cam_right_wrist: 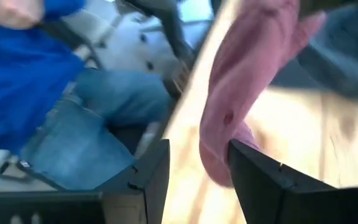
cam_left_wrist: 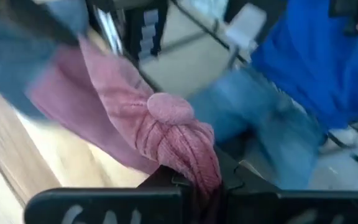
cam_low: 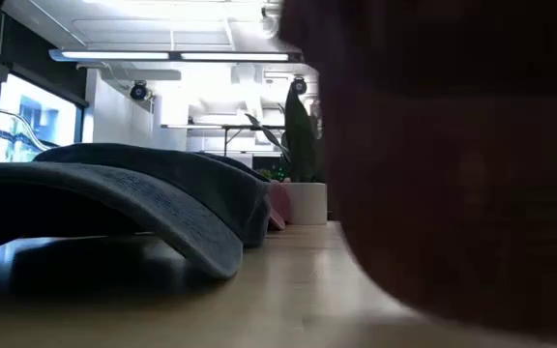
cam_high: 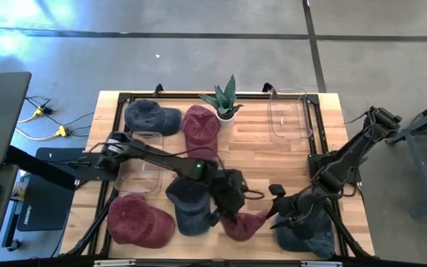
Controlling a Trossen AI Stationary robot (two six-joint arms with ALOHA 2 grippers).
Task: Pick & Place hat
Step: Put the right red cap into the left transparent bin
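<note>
The left gripper (cam_left_wrist: 194, 186) is clamped on the bunched pink hat (cam_left_wrist: 166, 134). Its loose end hangs between the parted fingers of the right gripper (cam_right_wrist: 197, 171), at the counter's (cam_high: 265, 159) near edge.

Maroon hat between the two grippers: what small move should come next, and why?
Probably close the right gripper on the hat. Its fingers stand open around the maroon hat's brim, while the left gripper is shut on a bunched fold of the same hat. With only the left gripping it, closing the right one first would let the left release the hat without it falling.
</note>
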